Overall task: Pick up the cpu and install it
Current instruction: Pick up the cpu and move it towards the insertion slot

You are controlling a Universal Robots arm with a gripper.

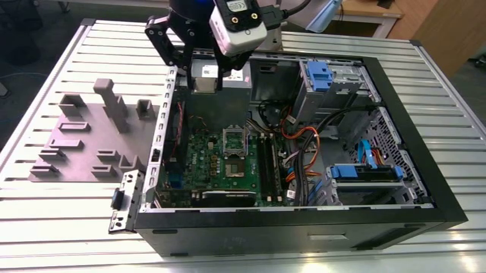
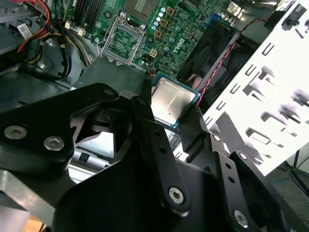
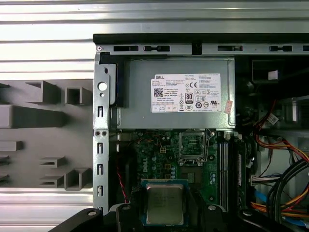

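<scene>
Over the 12 o'clock end of an open computer case [image 1: 304,230], as the exterior view shows it, the gripper [image 1: 202,65] hangs from the arm just beside the case's rear wall. The case lies on its side on a slatted metal worktop [image 1: 68,219].

Both wrist views show the gripper [image 2: 172,115] [image 3: 166,216] pinching the cpu [image 2: 173,103] [image 3: 164,204]. Its black fingers [image 2: 149,133] press on two opposite edges. The chip sits flat between them, silvery top toward the cameras, with a green rim round it. It is held in the air, touching nothing but the fingers.

Inside the case, in the exterior view, the green motherboard [image 1: 216,170] lies toward 6 o'clock from the gripper. The silver socket frame [image 1: 234,138] stands near the board's middle, well apart from the held chip. The first wrist view shows the frame [image 3: 195,144] between the cpu and a large grey box with a white label [image 3: 140,92], which sits at the case's rear. In the second wrist view the frame [image 2: 120,41] lies beyond the chip, and a black fan [image 2: 212,48] with a red and black lead is close by.

Toward 3 o'clock in the exterior view are blue drive brackets [image 1: 317,71] and a bundle of orange and black cables [image 1: 297,136]. At 9 o'clock, outside the case, a grey fixture plate [image 1: 76,148] with raised blocks rests on the worktop.
</scene>
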